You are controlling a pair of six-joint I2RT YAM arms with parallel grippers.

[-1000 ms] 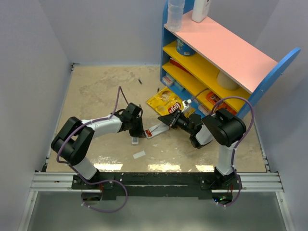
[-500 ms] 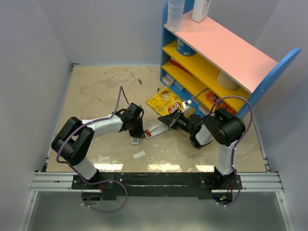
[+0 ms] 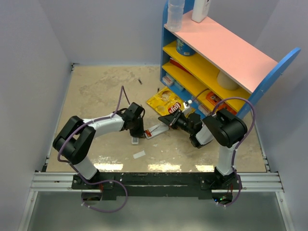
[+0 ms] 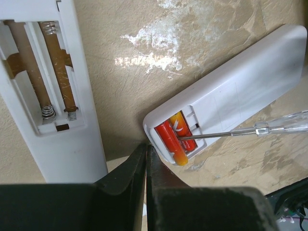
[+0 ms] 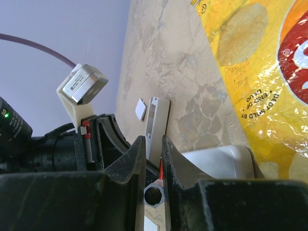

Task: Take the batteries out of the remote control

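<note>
Right gripper (image 5: 153,142) clamped on the screwdriver (image 5: 154,196), left gripper (image 4: 146,155) shut empty beside the remote control (image 4: 240,86) on the counter (image 4: 120,96), barely any change lately, with one battery still seated in its open bay, the other with an end lifted out over the rim.

On the desk (image 3: 96,91) we find the small white flat plastic remote control (image 4: 231,103) lying back-up, with the two slim red-orange cylindrical batteries (image 4: 172,135) side by side in the open compartment at its left end. A thin metal screwdriver with a clear handle (image 4: 262,128) reaches across its back from the right, tip at the batteries. Just left of it lies a narrower white plastic bar (image 4: 89,144), a small white scrap (image 3: 139,154) sits nearer the arm bases, and behind the remote control lies a yellow foil chip bag (image 3: 165,101), with the blue-sided shelf unit (image 3: 269,82) at the back right.
</note>
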